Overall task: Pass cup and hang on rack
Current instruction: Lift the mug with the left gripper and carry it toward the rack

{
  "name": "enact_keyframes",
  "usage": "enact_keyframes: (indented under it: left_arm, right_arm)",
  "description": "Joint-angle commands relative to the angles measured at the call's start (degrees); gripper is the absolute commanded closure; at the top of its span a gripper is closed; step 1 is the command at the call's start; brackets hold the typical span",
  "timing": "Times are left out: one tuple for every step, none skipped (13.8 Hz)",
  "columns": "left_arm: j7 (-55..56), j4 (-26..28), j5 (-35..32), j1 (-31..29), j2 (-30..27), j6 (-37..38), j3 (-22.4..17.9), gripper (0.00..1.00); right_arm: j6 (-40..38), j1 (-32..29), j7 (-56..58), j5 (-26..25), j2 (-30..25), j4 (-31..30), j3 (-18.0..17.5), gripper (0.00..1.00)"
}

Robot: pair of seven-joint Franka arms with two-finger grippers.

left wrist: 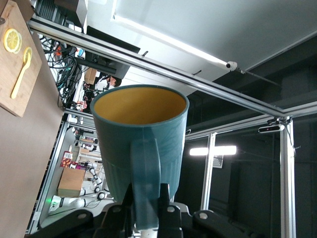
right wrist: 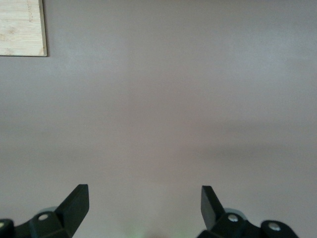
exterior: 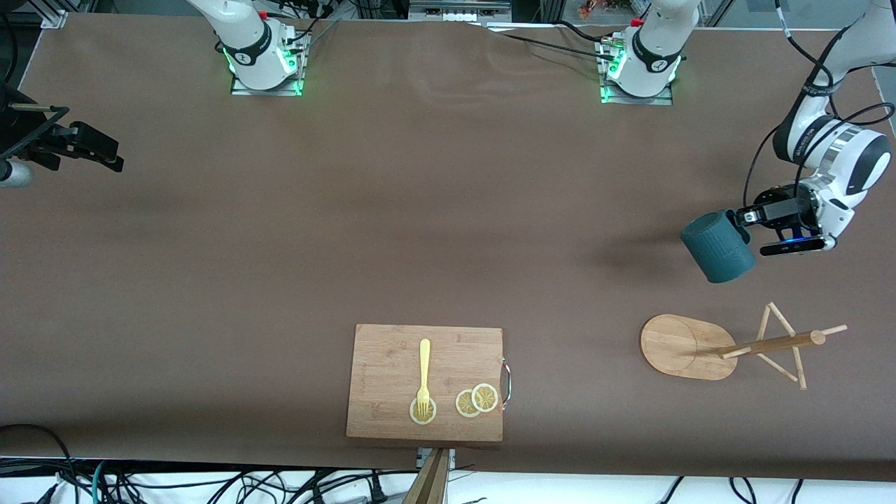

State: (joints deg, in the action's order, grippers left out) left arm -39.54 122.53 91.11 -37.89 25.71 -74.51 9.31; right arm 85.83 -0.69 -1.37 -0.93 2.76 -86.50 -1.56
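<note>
The dark teal cup (exterior: 717,246) is off the table, tilted, over the left arm's end of the table. My left gripper (exterior: 743,217) is shut on its side handle. In the left wrist view the black fingers (left wrist: 164,191) pinch the handle (left wrist: 145,163), and the cup (left wrist: 119,148) shows its yellowish inside. The bamboo rack (exterior: 763,345) stands on its oval base (exterior: 675,343), nearer to the front camera than the spot under the cup. My right gripper (exterior: 105,150) waits open at the right arm's end, over bare table (right wrist: 144,191), with nothing between its fingers.
A wooden cutting board (exterior: 392,364) lies near the front edge at the table's middle. It carries a yellow fork (exterior: 424,371) and lemon slices (exterior: 476,400). A corner of the board (right wrist: 20,27) shows in the right wrist view.
</note>
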Motion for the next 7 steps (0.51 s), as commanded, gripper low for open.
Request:
enact_keyframes:
  left_arm:
    - [2.44,-4.05,1.17,-0.96,4.16,-0.71,0.88,1.00]
    - [3.15,-4.32,1.17,-1.22,4.52,-2.20,0.88,1.00]
    - [2.98,-4.50,1.70,-1.40,4.87,-3.08,0.88,1.00]
    - [2.98,-4.67,2.83,-1.49,5.66,-3.53,0.88,1.00]
    - [2.81,-6.24,3.19,-1.66,6.71,-3.71,0.88,1.00]
    - [2.89,-8.08,3.28,-1.75,7.59,-3.71,0.88,1.00]
    - [2.89,-9.06,3.28,-2.27,8.47,-3.71,0.88,1.00]
  right_arm:
    - [0.03,-0.27,0.05,-0.83,0.40,0.99,-0.28,0.00]
    - [0.03,-0.27,0.05,-0.83,0.40,0.99,-0.28,0.00]
    - [0.03,-0.27,0.05,-0.83,0.40,0.99,-0.28,0.00]
    - [0.03,-0.27,0.05,-0.83,0.40,0.99,-0.28,0.00]
    - [0.03,-0.27,0.05,-0.83,0.40,0.99,-0.28,0.00]
    - [0.03,-0.27,0.05,-0.83,0.49,0.99,-0.28,0.00]
    - [0.03,-0.27,0.05,-0.83,0.49,0.99,-0.28,0.00]
